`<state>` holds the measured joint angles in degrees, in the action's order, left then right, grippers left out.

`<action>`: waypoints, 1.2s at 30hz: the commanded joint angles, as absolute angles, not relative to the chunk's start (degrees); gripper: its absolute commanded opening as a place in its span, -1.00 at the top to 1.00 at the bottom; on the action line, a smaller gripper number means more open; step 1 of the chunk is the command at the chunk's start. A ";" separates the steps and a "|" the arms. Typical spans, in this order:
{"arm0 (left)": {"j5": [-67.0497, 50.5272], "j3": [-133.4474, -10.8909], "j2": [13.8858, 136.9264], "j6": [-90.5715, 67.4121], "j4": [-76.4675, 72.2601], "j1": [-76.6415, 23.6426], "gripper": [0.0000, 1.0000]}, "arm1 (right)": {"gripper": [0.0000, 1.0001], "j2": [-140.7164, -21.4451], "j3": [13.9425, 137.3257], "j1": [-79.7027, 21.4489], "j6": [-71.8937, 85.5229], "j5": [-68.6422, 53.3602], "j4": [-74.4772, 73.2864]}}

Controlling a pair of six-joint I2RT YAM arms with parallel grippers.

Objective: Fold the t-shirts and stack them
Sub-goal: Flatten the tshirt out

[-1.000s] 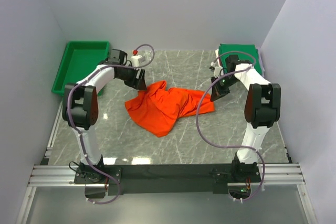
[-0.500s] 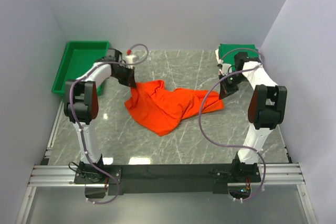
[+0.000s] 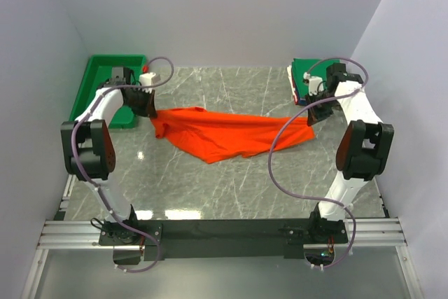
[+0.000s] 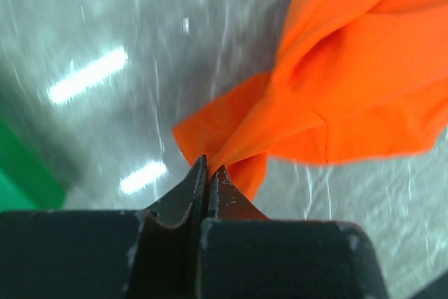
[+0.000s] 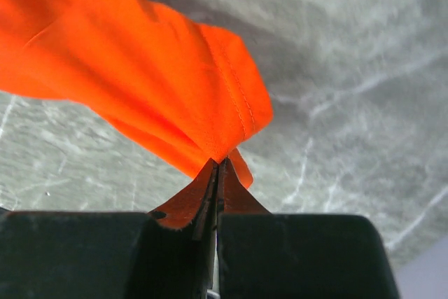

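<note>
The orange-red t-shirt (image 3: 227, 133) is stretched left to right across the marble table, its lower edge sagging to a point near the middle. My left gripper (image 3: 149, 108) is shut on its left corner (image 4: 231, 141), the cloth pinched between the black fingertips (image 4: 220, 180). At the other end my right gripper (image 3: 310, 113) is shut on the right corner, where a hemmed edge (image 5: 234, 96) bunches into the fingertips (image 5: 227, 176). A folded green shirt (image 3: 315, 73) lies at the back right, behind the right arm, with thin white and red edges at its left side.
A rigid green tray (image 3: 105, 87) stands at the back left, just behind the left arm. White walls close in on both sides and the back. The arm bases sit on a metal rail (image 3: 224, 232) at the near edge.
The left gripper has closed on the shirt's left corner. Both arms have pulled outward and back, spreading the crumpled shirt into a long taut band.
</note>
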<state>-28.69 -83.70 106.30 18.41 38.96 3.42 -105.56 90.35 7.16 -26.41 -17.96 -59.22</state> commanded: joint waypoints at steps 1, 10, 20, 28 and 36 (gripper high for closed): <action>-27.86 -80.60 100.38 22.49 39.46 6.32 0.99 | 1.00 -100.64 89.47 10.19 -28.83 -15.11 -59.06; -35.59 -100.68 104.85 14.78 38.76 6.24 0.99 | 1.00 -109.59 117.48 9.84 -24.35 -22.58 -67.32; -38.06 -103.01 101.70 15.46 39.90 6.33 0.99 | 1.00 -103.19 111.22 9.93 -25.22 -24.60 -65.39; -40.43 -114.12 102.21 11.35 38.67 5.45 0.99 | 1.00 -85.48 93.02 5.47 -39.72 -44.56 -82.70; -36.48 -136.21 121.51 5.19 36.48 -3.24 0.99 | 1.00 -70.92 71.99 -18.09 -29.81 -52.21 -65.63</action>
